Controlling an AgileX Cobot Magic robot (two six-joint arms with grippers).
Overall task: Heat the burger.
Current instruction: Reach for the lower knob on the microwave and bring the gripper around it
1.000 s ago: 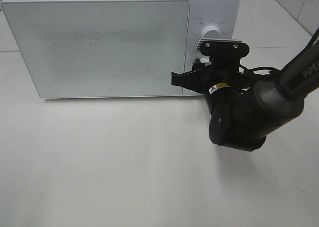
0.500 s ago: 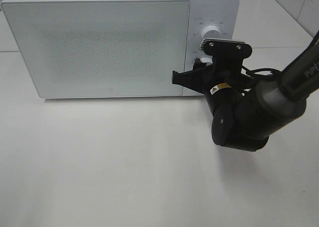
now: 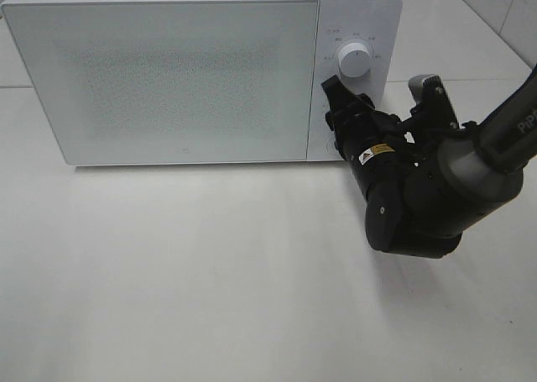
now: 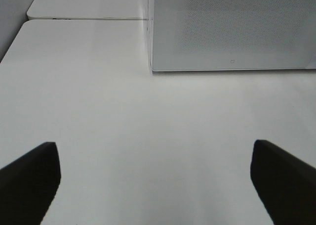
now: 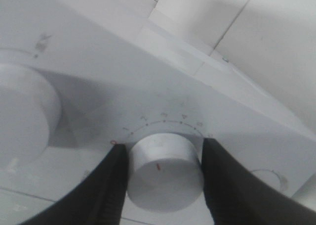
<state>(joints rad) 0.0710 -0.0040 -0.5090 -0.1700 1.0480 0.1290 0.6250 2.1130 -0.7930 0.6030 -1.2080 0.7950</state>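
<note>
The burger is hidden; no view shows it. The white microwave (image 3: 168, 71) stands at the back of the table with its door shut. My right gripper (image 3: 339, 116) reaches onto its control panel, below the upper knob (image 3: 355, 60). In the right wrist view my right gripper (image 5: 166, 178) is shut on the lower knob (image 5: 163, 165), one black finger touching each side. That knob carries a small red mark and a printed scale arcs around it. My left gripper (image 4: 155, 185) hangs open over bare table in front of the microwave (image 4: 232, 27), with nothing between its fingers.
The white table (image 3: 185, 273) spreads in front of the microwave. My right arm's thick dark body (image 3: 428, 193) hangs over the table at the right. A second, larger knob (image 5: 22, 118) shows beside the held one in the right wrist view.
My right wrist has rolled clockwise while staying on the lower knob; the camera bracket swung from above the gripper to its right side. The left gripper has not moved.
</note>
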